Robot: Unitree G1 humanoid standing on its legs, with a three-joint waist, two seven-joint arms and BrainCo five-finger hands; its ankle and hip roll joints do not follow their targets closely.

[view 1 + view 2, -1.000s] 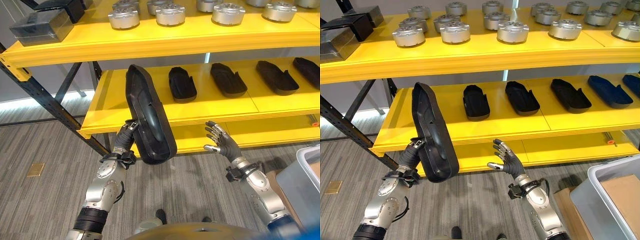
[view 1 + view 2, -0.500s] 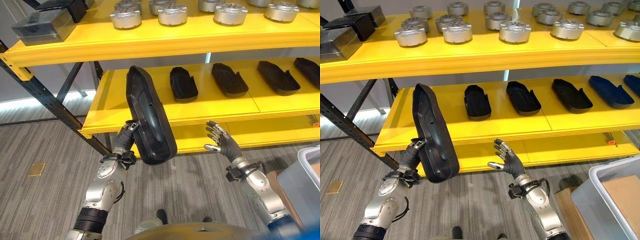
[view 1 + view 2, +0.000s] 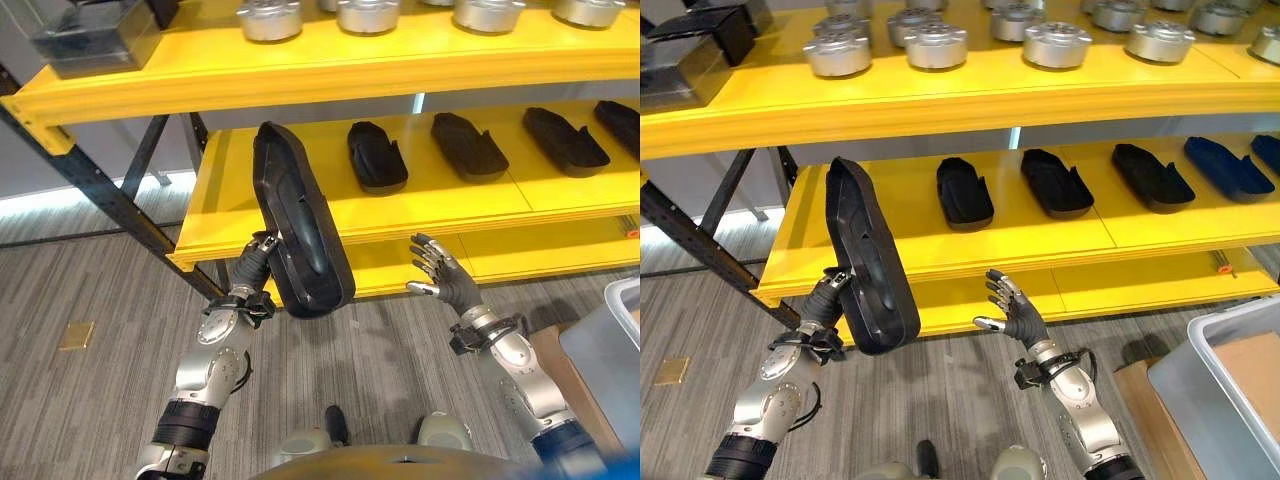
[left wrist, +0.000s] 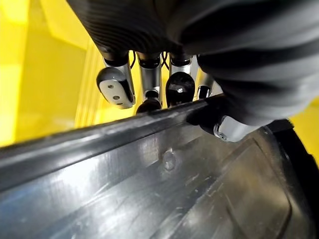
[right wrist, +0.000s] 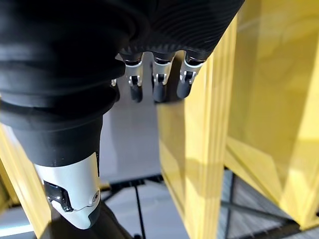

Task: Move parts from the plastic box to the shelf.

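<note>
Left eye view: the left hand [image 3: 258, 262] curls round the lower rim of a long black part [image 3: 297, 232], holding it on end in front of the middle yellow shelf [image 3: 230, 215]. The carry looks nearly done; the next move calls for tipping the part flat onto the bare shelf beyond the hand.

Right eye view: the right hand [image 3: 1013, 315] hangs spread, empty, beside the part. Grey plastic box [image 3: 1230, 370] sits further right on striped carpet [image 3: 960, 385].

Left wrist view: fingers [image 4: 115, 89] hook over the rim.

Right wrist view: fingers [image 5: 158, 82] relaxed.
</note>
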